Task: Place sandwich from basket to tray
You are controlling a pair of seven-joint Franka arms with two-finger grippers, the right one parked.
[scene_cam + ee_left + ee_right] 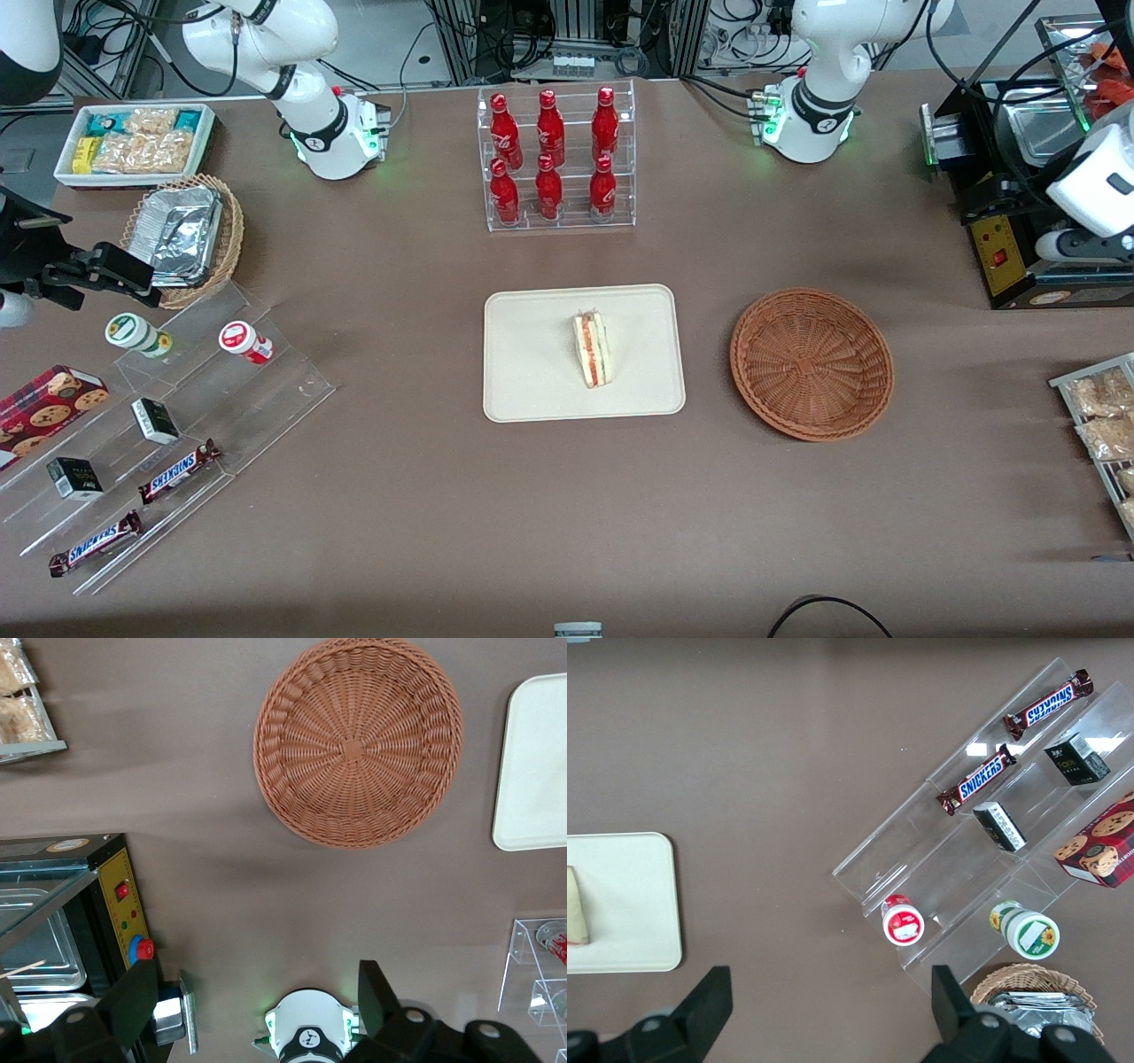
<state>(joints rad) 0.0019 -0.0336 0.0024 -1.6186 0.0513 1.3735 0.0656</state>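
The sandwich (592, 348) lies on its side on the cream tray (532, 390), near the tray's middle; its end also shows in the right wrist view (576, 905). The round reddish-brown basket (811, 363) sits beside the tray, toward the working arm's end, and holds nothing (358, 741). The left arm's gripper (257, 979) is open and empty, held high above the table, farther from the front camera than the basket and close to its own arm's base (308, 1028). A corner of the tray (536, 771) shows in the left wrist view.
A clear rack of red bottles (554, 159) stands farther from the front camera than the tray. A black machine with a red button (1001, 239) and snack packets (1103, 425) lie at the working arm's end. Acrylic steps with Snickers bars (168, 416), a foil-tray basket (186, 235) and a white bin (133, 142) lie at the parked arm's end.
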